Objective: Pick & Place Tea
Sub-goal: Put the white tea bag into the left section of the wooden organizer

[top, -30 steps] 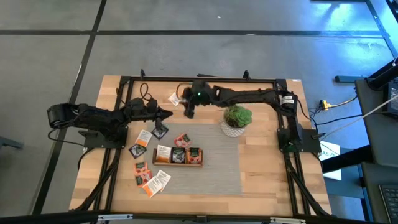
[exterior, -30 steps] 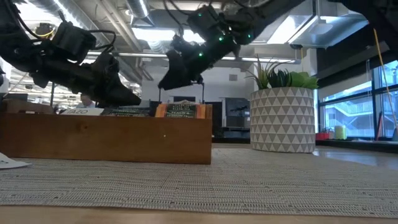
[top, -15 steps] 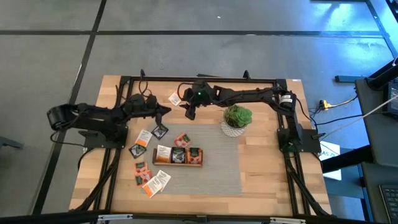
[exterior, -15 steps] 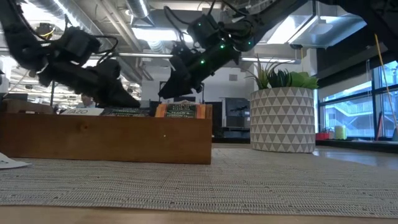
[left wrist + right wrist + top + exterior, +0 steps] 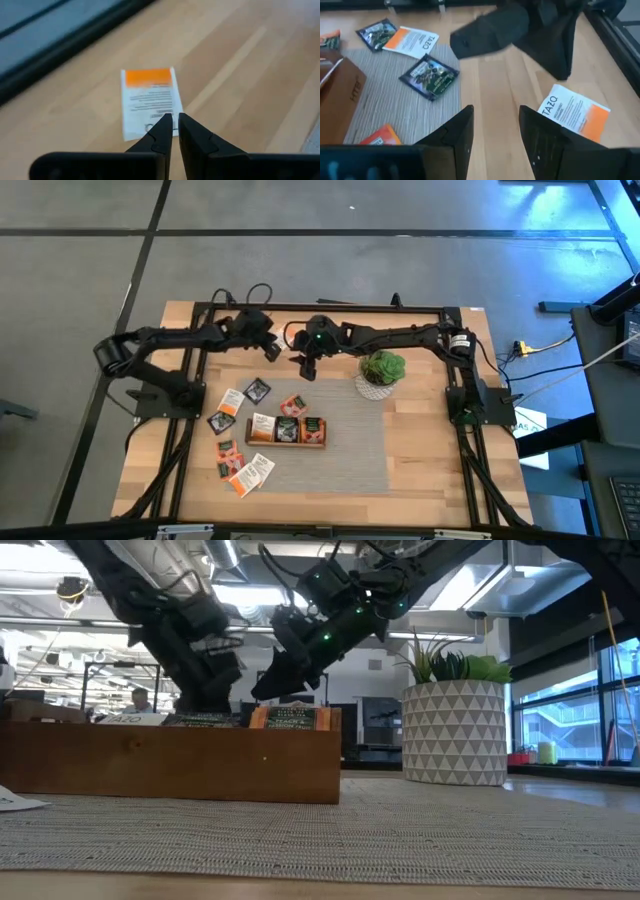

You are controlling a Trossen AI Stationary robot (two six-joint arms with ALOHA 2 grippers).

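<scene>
Tray [image 5: 286, 442] sat near table centre with three sachets already slotted in, one per compartment as far as the high view showed. Many loose tea sachets [image 5: 232, 401] remained outside, at roughly 9 and 7 o'clock from the tray, so most of the job looked undone. A white-and-orange sachet [image 5: 150, 101] lay flat on bare wood at about 12 o'clock from the tray, just ahead of the left gripper [image 5: 174, 129], whose fingers were nearly closed and held nothing. Right gripper [image 5: 495, 131] hovered close by at 12 o'clock from the tray, fingers parted, empty. Potted plant [image 5: 381, 369] stood at 2 o'clock.
</scene>
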